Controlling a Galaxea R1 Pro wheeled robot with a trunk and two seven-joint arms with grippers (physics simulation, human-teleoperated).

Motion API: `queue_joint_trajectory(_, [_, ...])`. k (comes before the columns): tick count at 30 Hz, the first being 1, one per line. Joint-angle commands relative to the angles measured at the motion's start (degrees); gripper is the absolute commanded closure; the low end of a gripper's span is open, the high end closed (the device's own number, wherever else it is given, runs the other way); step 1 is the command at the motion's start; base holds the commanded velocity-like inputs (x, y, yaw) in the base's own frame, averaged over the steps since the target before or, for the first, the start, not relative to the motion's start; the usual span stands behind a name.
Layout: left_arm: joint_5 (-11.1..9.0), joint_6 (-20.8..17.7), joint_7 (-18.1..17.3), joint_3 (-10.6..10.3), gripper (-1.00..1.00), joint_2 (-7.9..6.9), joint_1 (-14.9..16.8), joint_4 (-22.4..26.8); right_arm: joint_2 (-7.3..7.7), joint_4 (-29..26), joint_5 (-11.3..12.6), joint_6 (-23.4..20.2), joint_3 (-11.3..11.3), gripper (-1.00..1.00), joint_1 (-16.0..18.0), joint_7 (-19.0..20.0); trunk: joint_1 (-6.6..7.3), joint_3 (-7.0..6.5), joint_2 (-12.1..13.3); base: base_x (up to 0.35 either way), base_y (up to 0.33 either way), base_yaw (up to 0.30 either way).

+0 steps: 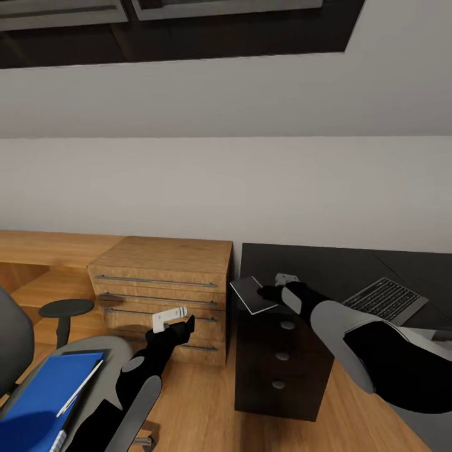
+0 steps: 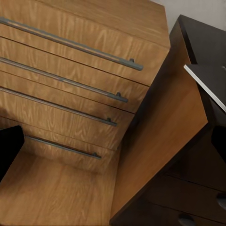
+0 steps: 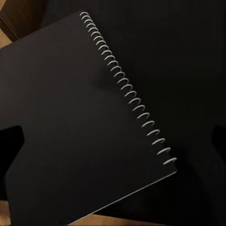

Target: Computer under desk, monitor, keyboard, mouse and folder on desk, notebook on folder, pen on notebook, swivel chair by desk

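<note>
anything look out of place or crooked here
Yes. The notebook sits askew at the desk corner, overhanging the edge above the black drawer cabinet, with the right gripper at it. The folder lies on the swivel chair rather than the desk.

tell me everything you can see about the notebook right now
The notebook is a thin, flat, dark grey rectangle with a pale edge and a white spiral wire binding along one side. It sits tilted at the desk's left corner, above the black drawer cabinet, with the right hand at its edge.
</note>
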State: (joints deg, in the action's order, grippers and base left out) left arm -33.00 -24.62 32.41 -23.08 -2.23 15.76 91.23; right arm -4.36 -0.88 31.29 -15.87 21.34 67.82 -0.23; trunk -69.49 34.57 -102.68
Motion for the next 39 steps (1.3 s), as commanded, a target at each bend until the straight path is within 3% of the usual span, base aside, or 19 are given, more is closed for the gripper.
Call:
queue_joint_trajectory(1, [-0.48,-0.07,0.55,-0.15,-1.00,-0.06,0.06,0.06,-0.04,-0.04,0.42,0.47,0.52,-1.00,0.02,-0.04,0.01,0.06,-0.03,0.000,0.000,0.000])
queue_joint_trajectory(2, [-0.45,-0.09,0.55,-0.17,-1.00,-0.06,0.06,0.02,-0.12,0.01,0.36,2.13,0.58,-1.00,-0.01,-0.07,0.01,0.06,-0.03,0.000,0.000,0.000])
queue_joint_trajectory(3, [-0.36,-0.12,0.55,-0.27,-1.00,-0.06,0.06,-0.07,-0.55,-0.05,0.20,8.11,0.83,-1.00,-0.81,-0.23,0.01,0.06,-0.03,0.000,0.000,0.000])
queue_joint_trajectory(16, [-0.23,-0.09,0.55,-0.29,-1.00,-0.06,0.06,-0.17,-1.61,-0.49,-0.23,11.48,0.93,-1.00,-1.20,-0.54,0.01,0.06,-0.03,0.000,0.000,0.000])
queue_joint_trajectory(18, [-0.23,-0.09,0.55,-0.29,-1.00,-0.06,0.06,-0.17,-1.95,-0.51,-0.30,12.00,0.95,-1.00,-1.20,-1.50,0.01,0.06,-0.03,0.000,0.000,0.000])
queue_joint_trajectory(19, [-0.23,-0.10,0.55,-0.30,-1.00,-0.09,0.06,-0.18,-2.43,-0.51,-0.34,13.93,0.98,-1.00,-1.19,-4.22,0.01,0.06,-0.03,0.000,0.000,0.000])
queue_joint_trajectory(22, [-0.23,-0.08,0.53,-0.30,-1.00,-0.10,0.06,-0.18,-2.82,-0.47,-0.63,14.87,0.93,-1.00,-1.23,-5.32,0.01,0.06,-0.03,0.000,0.000,0.000])
queue_joint_trajectory(23, [-0.11,-0.08,0.53,-0.30,-1.00,-0.14,0.06,-0.18,-3.05,-0.45,-1.95,15.36,0.90,-1.00,-1.27,-5.93,0.01,0.06,-0.03,0.000,0.000,0.000])
queue_joint_trajectory(39, [-0.09,-0.07,0.46,-0.30,-1.00,-0.15,0.06,-0.18,-3.17,-0.71,-2.40,15.25,0.81,-1.00,-1.28,-6.09,0.01,0.06,-0.03,0.018,0.000,0.000])
